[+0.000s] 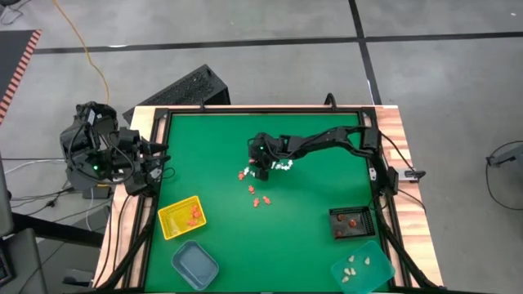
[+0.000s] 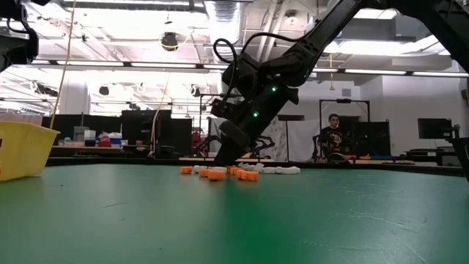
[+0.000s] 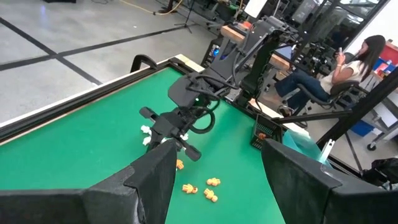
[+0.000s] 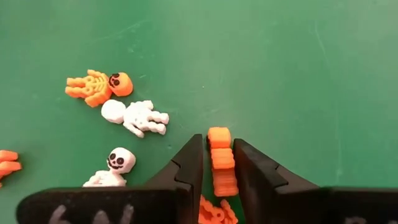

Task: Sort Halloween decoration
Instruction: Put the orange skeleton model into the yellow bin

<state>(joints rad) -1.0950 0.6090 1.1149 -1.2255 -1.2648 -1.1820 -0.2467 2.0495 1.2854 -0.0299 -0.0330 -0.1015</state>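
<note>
Trinkets are tiny skeleton figures, orange and white, clustered mid-table on the green mat. Right wrist view: orange skeleton (image 4: 98,86) lying flat, head toward a white skeleton (image 4: 135,117) that lies just beside it, back up. Second white skeleton (image 4: 115,166) face up, dark eyes and grin showing. One orange ribbed piece (image 4: 222,163) sits pinched between the right claw (image 4: 217,171) fingers, more orange under it. From above, loose orange pieces (image 1: 259,197) lie apart on the mat, white pieces (image 1: 283,166) beside the claw. Some orange ones already in the yellow tray (image 1: 194,213) and black tray (image 1: 351,219), cream ones in the teal tray (image 1: 358,264).
</note>
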